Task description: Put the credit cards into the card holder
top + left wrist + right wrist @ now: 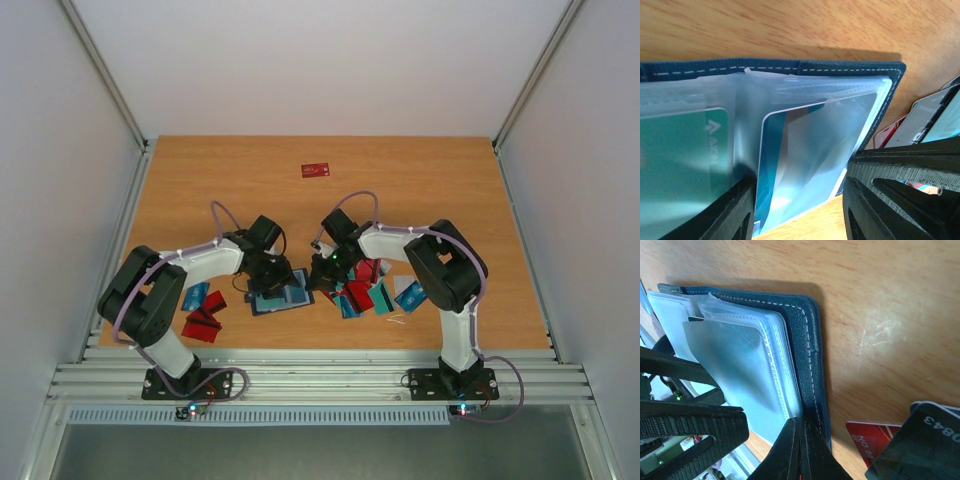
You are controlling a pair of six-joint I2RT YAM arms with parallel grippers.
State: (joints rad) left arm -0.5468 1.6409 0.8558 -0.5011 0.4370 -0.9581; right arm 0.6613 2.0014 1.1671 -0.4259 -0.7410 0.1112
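The card holder (281,300) lies open on the table between my grippers, its clear sleeves facing up. It also shows in the left wrist view (840,67) and the right wrist view (807,330). A teal card (685,150) sits in the left sleeve. A blue card (769,170) lies tilted under the right sleeve. My left gripper (268,275) (799,182) has one finger against each long edge of this card. My right gripper (325,268) (800,422) is shut, its tip pressed on the holder's right inner edge.
Loose credit cards lie in a pile left of the holder (203,315) and a pile right of it (365,290). One red card (316,170) lies alone far back. A red card (875,440) and a dark card (920,445) lie beside my right gripper.
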